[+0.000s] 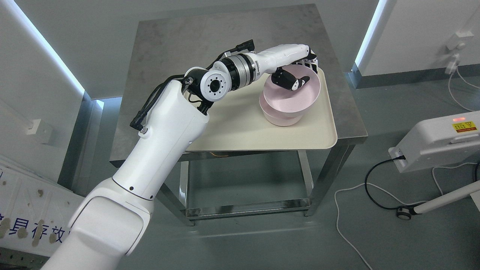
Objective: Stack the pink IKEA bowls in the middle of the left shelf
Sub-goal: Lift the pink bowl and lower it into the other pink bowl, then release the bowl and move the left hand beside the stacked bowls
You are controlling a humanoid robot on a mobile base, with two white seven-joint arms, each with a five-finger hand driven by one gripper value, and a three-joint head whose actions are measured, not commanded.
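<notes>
Two pink bowls sit nested on a cream tray (240, 127) at the right side of a grey metal table (168, 45). The upper bowl (296, 98) is tilted, and the lower bowl (279, 117) rests flat on the tray. My left arm reaches across the tray from the lower left. My left hand (302, 71) grips the far rim of the upper bowl, thumb inside the bowl and fingers (312, 62) over the outside of the rim. My right arm is out of view.
The table has an open frame of bars beneath it. A white machine (438, 140) with cables on the floor stands at the right. White wall panels stand behind the table, and a signboard (22, 210) sits at the lower left.
</notes>
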